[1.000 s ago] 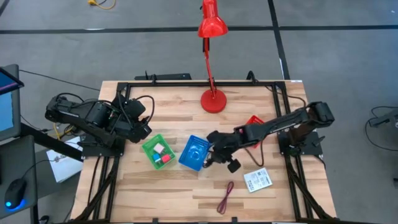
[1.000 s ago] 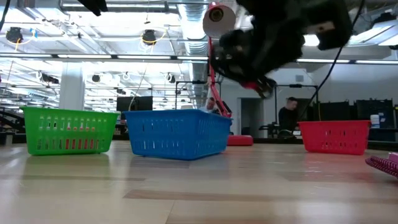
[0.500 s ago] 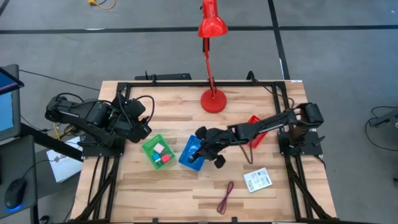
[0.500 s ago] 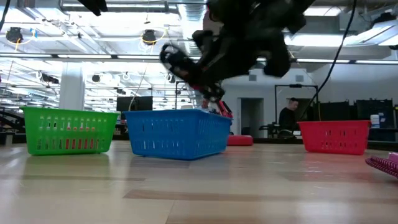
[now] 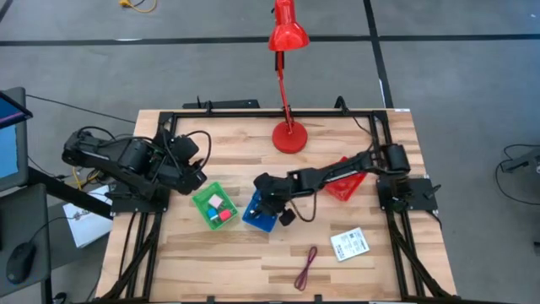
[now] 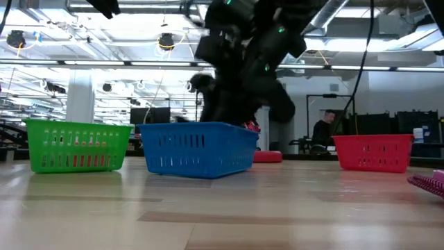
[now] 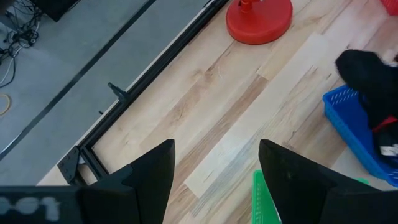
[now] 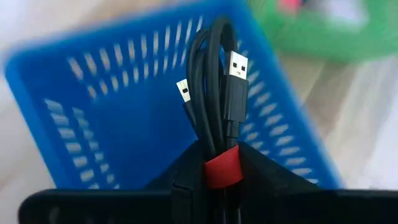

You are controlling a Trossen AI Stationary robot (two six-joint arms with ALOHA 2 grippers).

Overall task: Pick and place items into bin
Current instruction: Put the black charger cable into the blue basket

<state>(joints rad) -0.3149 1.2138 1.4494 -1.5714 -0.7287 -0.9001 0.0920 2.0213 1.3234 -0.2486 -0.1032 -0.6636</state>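
The right jaws (image 8: pixel 214 177) were closed on a bundled black USB cable (image 8: pixel 214 87), holding it at the red band (image 8: pixel 221 169) that tied the coils together, and they hung over the blue bin (image 5: pixel 259 209) near the middle of the desk (image 5: pixel 236 160). In the right wrist view the cable stood up from the grip with its two plugs free at the far end, the inside of the bin right behind it. The cable looked light and soft, so the loose end would probably swing; the banded waist seemed the best place to hold, since there the coils were tight and would not slip apart. The left jaws (image 7: pixel 214 180) waited open above the desk beside the green bin (image 5: pixel 213 206), holding nothing, by the desk's left edge
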